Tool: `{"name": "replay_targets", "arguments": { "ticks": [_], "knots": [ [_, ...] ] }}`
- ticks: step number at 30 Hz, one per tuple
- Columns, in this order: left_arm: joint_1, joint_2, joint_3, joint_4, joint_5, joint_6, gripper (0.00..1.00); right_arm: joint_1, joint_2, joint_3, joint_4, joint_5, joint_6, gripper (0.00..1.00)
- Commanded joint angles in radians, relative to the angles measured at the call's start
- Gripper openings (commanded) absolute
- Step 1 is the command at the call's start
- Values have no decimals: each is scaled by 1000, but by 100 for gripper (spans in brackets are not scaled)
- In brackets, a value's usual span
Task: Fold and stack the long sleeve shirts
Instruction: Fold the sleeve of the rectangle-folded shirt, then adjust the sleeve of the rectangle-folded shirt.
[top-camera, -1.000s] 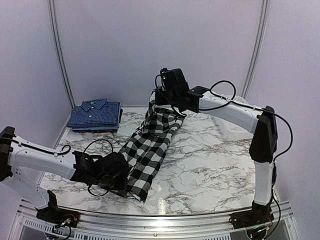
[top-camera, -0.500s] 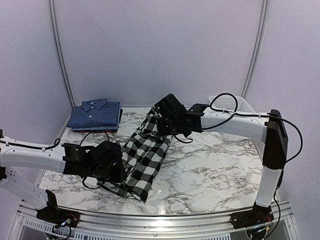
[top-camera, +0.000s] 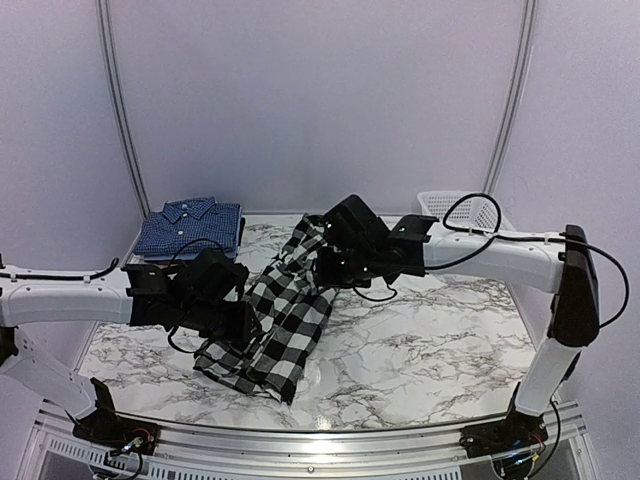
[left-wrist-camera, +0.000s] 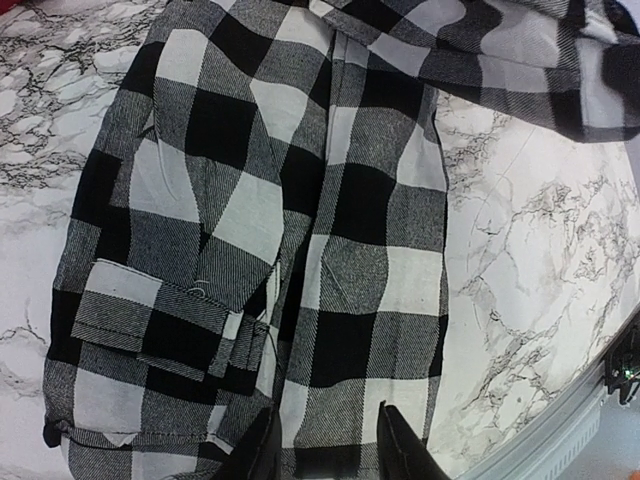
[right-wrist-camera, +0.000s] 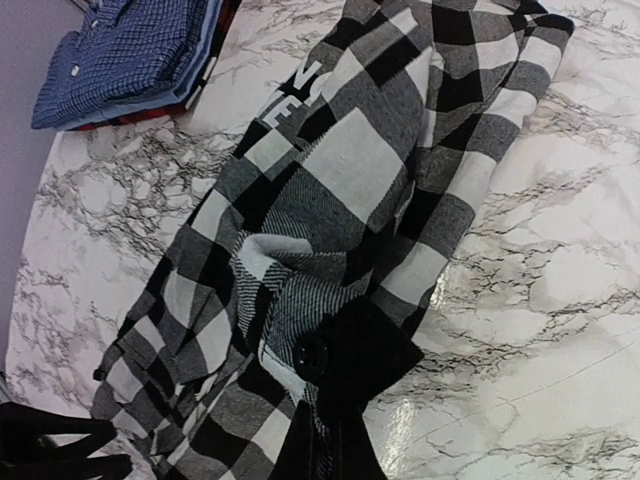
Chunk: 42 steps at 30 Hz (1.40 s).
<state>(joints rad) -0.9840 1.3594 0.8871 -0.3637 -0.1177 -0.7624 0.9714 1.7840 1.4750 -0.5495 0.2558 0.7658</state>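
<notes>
**Mid-fold on the checked shirt, right arm has a sleeve's cuff up**

The checked shirt (top-camera: 290, 320) lies as a long narrow strip, diagonal on the marble table (top-camera: 430, 340). Its near end is flat at front-left and one sleeve is lifted.

The right gripper (right-wrist-camera: 330, 450) is clamped tight on a dark bit of the shirt with a button. The left gripper (left-wrist-camera: 325, 455) hovers low over the near end, fingers moderately apart. Nothing is between them; the cloth is underneath.

The step looks like folding a sleeve down along the shirt. Next move, probably: the right arm lays the held cuff toward the near end without dragging the rest, then the folded shirt goes on the stack.

The dark blue shirts (top-camera: 190, 230) are folded and stacked at far-left, well apart from the checked one.

The only container is the white mesh basket (top-camera: 440, 203), far right behind the right arm. Its inside is mostly hidden, so I can't tell the contents.
</notes>
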Motion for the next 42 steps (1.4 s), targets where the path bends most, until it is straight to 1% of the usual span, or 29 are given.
{"name": "replay_targets", "arguments": {
  "ticks": [1, 4, 6, 8, 9, 10, 12, 15, 16, 18, 20, 23, 24, 26, 28, 30, 35, 37, 42],
  "knots": [
    [23, 10, 21, 4, 47, 37, 34, 3, -68, 65, 80, -72, 127, 0],
    [28, 6, 13, 14, 63, 37, 34, 3, -70, 29, 159, -97, 233, 0],
    [30, 3, 6, 19, 70, 37, 34, 15, -74, -38, 223, -131, 316, 0],
    [30, 2, -1, 24, 74, 38, 34, 37, -75, -120, 309, -158, 361, 0],
    [31, 3, -5, 27, 77, 37, 34, 46, -71, -150, 329, -167, 367, 0],
    [31, 5, -8, 30, 82, 36, 34, 52, -66, -168, 337, -175, 366, 2],
    [31, 17, -10, 41, 100, 34, 34, 59, -64, -199, 342, -204, 344, 13],
    [31, 40, -5, 64, 129, 24, 33, 61, -102, -251, 317, -203, 262, 36],
    [31, 46, -6, 75, 147, 18, 33, 59, -119, -266, 300, -200, 225, 42],
    [31, 61, -8, 97, 169, 4, 33, 58, -156, -271, 227, -144, 138, 52],
    [31, 78, -7, 112, 190, -7, 33, 49, -188, -273, 143, -78, 66, 59],
    [31, 106, -8, 136, 213, -32, 33, -5, -220, -309, 118, -63, -51, 60],
    [31, 115, -8, 147, 224, -40, 33, -25, -226, -330, 148, -101, -117, 59],
    [31, 134, -7, 164, 244, -55, 33, -56, -216, -345, 192, -178, -184, 58],
    [30, 158, -3, 177, 262, -63, 33, -57, -186, -339, 207, -225, -244, 55],
    [29, 169, 0, 193, 286, -68, 34, -55, -161, -357, 212, -243, -255, 55],
    [26, 209, 16, 234, 331, -86, 39, -55, -129, -450, 342, -388, -248, 54],
    [25, 245, 19, 272, 352, -91, 42, -55, -110, -463, 371, -413, -238, 54],
    [26, 324, 25, 339, 368, -109, 43, -59, -90, -498, 443, -445, -201, 53]
  ]
}}
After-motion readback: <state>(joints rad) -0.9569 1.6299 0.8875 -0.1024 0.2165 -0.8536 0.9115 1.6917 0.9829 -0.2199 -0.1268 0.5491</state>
